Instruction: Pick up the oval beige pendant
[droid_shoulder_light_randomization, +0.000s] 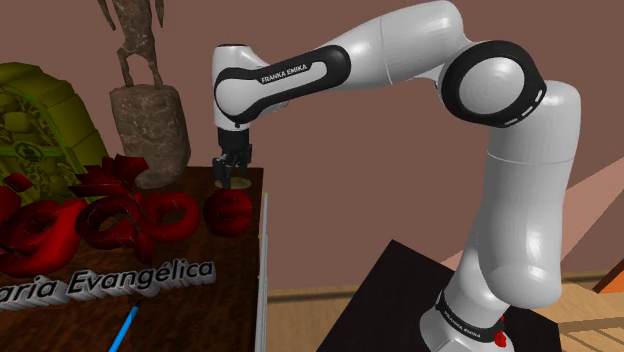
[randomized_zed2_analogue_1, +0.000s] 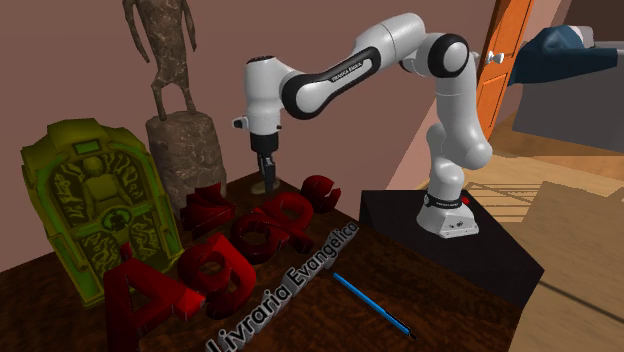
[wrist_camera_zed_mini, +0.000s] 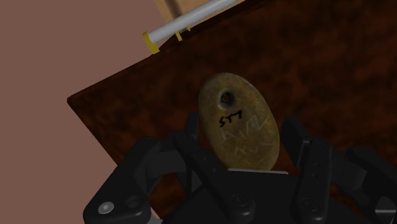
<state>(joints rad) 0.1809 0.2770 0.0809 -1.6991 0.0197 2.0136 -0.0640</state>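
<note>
The oval beige pendant (wrist_camera_zed_mini: 240, 137) has a small hole near one end and black marks beneath it. It sits between the black fingers of my gripper (wrist_camera_zed_mini: 242, 130), which are open on either side of it. In the shoulder view the gripper (droid_shoulder_light_randomization: 233, 177) hangs straight down just over the far corner of the dark wooden table (droid_shoulder_light_randomization: 232, 260). The second exterior view shows the gripper (randomized_zed2_analogue_1: 265, 176) at that same far corner, with a bit of the tan pendant (randomized_zed2_analogue_1: 264, 186) at its tips.
A red ball shape (droid_shoulder_light_randomization: 228, 210) and red letter sculptures (droid_shoulder_light_randomization: 130, 215) lie close to the gripper. A brown figure on a stone base (droid_shoulder_light_randomization: 150, 125), a green plaque (randomized_zed2_analogue_1: 95, 205), a blue pen (randomized_zed2_analogue_1: 370, 303) and a white rod (wrist_camera_zed_mini: 191, 24) off the table's edge are nearby.
</note>
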